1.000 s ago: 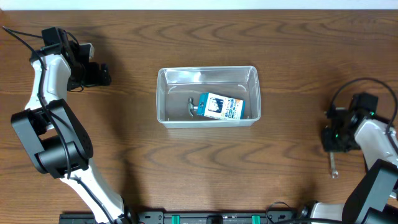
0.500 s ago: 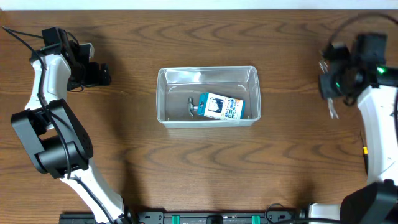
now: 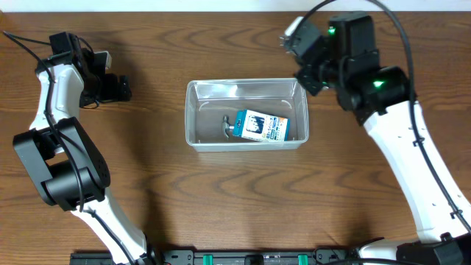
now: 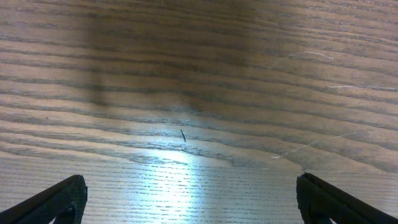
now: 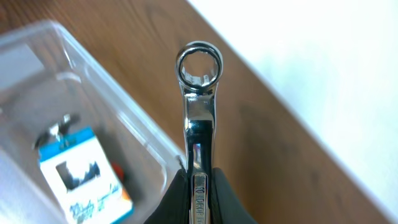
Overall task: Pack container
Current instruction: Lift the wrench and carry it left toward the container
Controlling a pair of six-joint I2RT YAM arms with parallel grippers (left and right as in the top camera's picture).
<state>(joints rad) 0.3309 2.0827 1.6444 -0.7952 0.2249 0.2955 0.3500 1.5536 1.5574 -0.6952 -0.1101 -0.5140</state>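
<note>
The container is a clear plastic tub at the table's centre. Inside it lie a blue-and-white box and a small metal tool. My right gripper hovers above the tub's far right corner, shut on a silver wrench. In the right wrist view the wrench's ring end points at the table's far edge, its shank is pinched at the gripper, and the container and box lie to the left. My left gripper stands open far left over bare wood, nothing between its fingers.
A white wall or floor strip runs past the table's far edge. Black cables trail from both arms. Dark rails sit along the front edge.
My right arm has swung from the table's right front side up and left to the container's far right corner, carrying the wrench. The left arm has not moved.
</note>
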